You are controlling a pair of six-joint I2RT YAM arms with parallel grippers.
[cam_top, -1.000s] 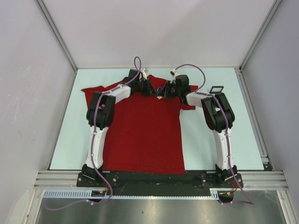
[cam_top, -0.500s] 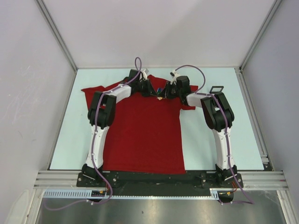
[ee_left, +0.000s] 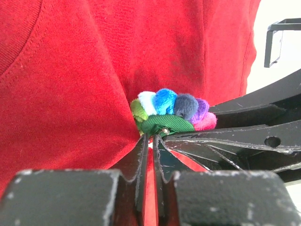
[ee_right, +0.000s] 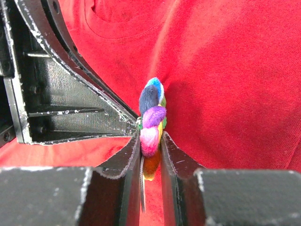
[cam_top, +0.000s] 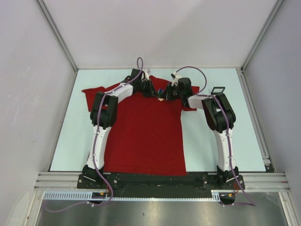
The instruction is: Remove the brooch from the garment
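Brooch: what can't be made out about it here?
- Left wrist: the brooch pin is hidden behind its green ribbon and the left tool; whether that pinches ribbon, pin or T-shirt is unclear.
- Right wrist: brooch is edge-on, lower part covered by the right tool; face unseen.
- Top external: brooch too small, crowded by both wrists.

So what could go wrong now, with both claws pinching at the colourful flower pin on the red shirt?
1. The red cloth T-shirt is bunched up at the multicoloured fluffy-ball brooch; a hard tug could tear it.
2. The right claw squeezes only soft balls, so it might slip off.
3. The left claw, pinched shut under the brooch, could snag cloth.
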